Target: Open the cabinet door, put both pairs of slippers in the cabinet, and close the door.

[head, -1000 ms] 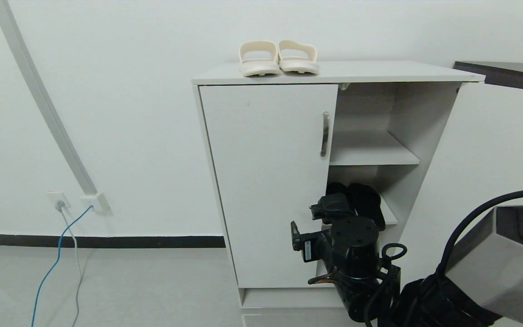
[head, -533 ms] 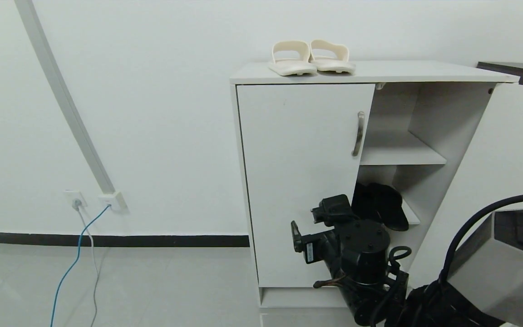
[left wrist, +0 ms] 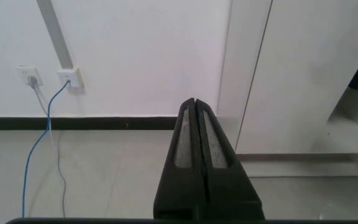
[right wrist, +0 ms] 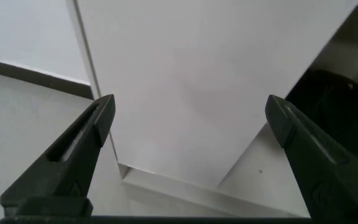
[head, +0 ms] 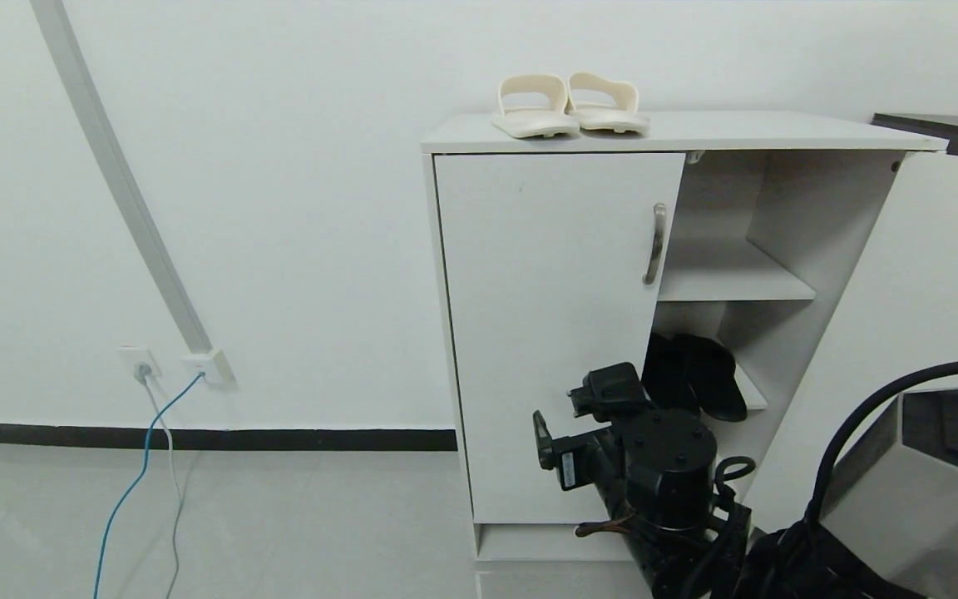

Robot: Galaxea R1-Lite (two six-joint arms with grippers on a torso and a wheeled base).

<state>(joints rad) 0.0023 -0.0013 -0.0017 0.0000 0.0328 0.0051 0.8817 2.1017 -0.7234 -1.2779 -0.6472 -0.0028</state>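
Cabinet (head: 554,333) has its right door (head: 936,291) open toward 3 o'clock; we could clip it reaching up. Cream slippers (head: 570,104) on top at 12 sit near the edge, easily knocked off; black slippers (head: 699,374) lie inside at 5. Right end effector (right wrist: 188,118) gapes empty, left end effector (left wrist: 195,109) pinched closed.

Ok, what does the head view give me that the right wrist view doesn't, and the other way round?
The head view adds the beige slippers on the cabinet top, the door handle, the upper shelf and the wall sockets. The right wrist view adds the right gripper, open, with its fingers wide apart in front of the lower part of the closed door. Both share that door and the black slippers on a lower shelf in the open side.
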